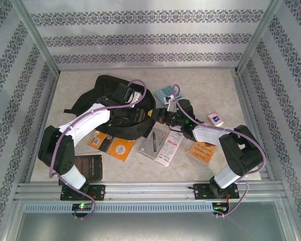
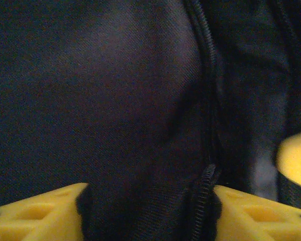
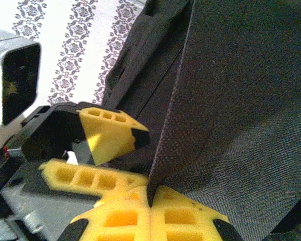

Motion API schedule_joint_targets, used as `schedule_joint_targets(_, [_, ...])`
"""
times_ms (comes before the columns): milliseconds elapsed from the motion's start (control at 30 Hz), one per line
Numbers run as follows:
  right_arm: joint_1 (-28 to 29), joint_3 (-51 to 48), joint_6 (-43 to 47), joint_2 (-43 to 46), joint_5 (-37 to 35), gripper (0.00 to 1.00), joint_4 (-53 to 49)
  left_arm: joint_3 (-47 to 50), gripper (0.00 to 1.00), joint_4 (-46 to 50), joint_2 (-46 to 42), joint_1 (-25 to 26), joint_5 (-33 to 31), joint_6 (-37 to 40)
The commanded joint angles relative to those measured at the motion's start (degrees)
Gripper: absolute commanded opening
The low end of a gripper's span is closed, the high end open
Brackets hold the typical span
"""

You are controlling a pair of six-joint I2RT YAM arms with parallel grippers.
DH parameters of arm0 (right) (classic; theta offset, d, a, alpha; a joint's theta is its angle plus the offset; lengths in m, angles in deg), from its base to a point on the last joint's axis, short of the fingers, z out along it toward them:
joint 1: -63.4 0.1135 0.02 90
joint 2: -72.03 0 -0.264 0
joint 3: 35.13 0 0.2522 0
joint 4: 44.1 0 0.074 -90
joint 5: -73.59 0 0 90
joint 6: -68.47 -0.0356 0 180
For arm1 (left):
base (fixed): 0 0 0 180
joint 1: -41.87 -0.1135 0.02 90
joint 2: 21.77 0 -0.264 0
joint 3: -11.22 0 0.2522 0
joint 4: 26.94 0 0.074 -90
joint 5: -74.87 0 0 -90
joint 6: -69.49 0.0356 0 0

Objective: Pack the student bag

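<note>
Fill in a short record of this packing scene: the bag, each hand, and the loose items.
Bag: large black soft fabric backpack, lying on the beige tabletop
Left hand: yellow fingers apart, backpack cloth between them; grip unclear
Right hand: shut on an edge of backpack fabric
Outside bag: orange booklets, black notebook, white packets, small pink pack

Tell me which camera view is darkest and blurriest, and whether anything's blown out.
Left wrist view: darkest and soft, the student bag fabric murky, yellow fingers out of focus. Right wrist view: weave crisp, patterned wall behind washed out. Top external view: evenly lit, no harsh shadows.
</note>
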Motion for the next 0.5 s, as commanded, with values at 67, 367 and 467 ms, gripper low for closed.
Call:
schedule_joint_targets(67, [-0.6, 0.0, 0.8, 0.6, 1.7, 0.0, 4.7, -1.1, 0.29, -1.6, 1.8, 0.7, -3.0, 0.3])
schedule_joint_targets(367, [-1.7, 1.0, 7.8, 3.4, -6.4, 0.0, -11.4, 2.1, 0.0, -4.5, -9.4, -1.1, -8.5, -1.4])
schedule_joint_targets(467, [-1.8, 1.7, 8.7, 4.0, -7.7, 0.09, -13.5, 3.6, 0.0, -5.5, -13.0, -2.4, -8.9, -2.8])
